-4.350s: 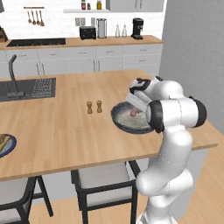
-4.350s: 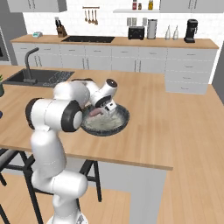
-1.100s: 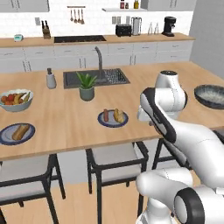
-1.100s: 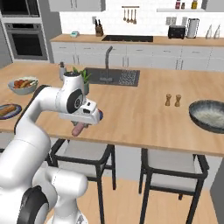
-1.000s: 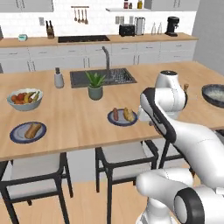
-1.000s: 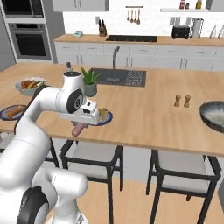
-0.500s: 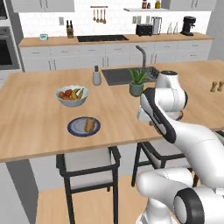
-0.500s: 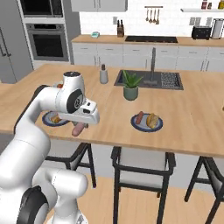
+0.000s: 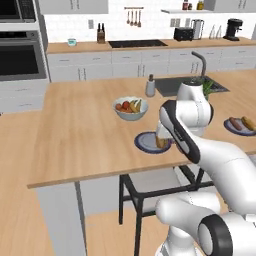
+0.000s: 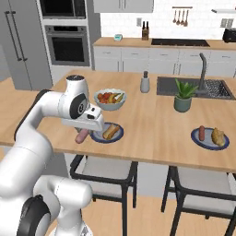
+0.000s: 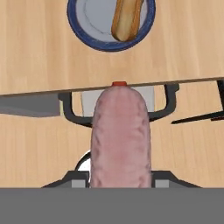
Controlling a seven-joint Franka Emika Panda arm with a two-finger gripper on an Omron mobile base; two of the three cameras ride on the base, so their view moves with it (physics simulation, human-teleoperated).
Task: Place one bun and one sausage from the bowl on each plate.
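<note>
- I saw the gripper (image 10: 82, 133) clamped on a pinkish sausage (image 11: 121, 138), which hung down between the jaws.
- Just beyond the jaws, a dark blue plate (image 11: 78, 25) lay on the wooden island top (image 10: 152, 124), carrying one bun (image 11: 127, 18).
- A second plate (image 10: 209, 139), well off to the side, carried a bun and a sausage.

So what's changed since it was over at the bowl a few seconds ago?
The base has driven along the island away from the bowl, so the whole scene has shifted. The gripper took a sausage and now hangs by the counter edge near the left plate, which has a bun only. The far plate kept its bun and sausage throughout, and the grip on the sausage has not changed.
</note>
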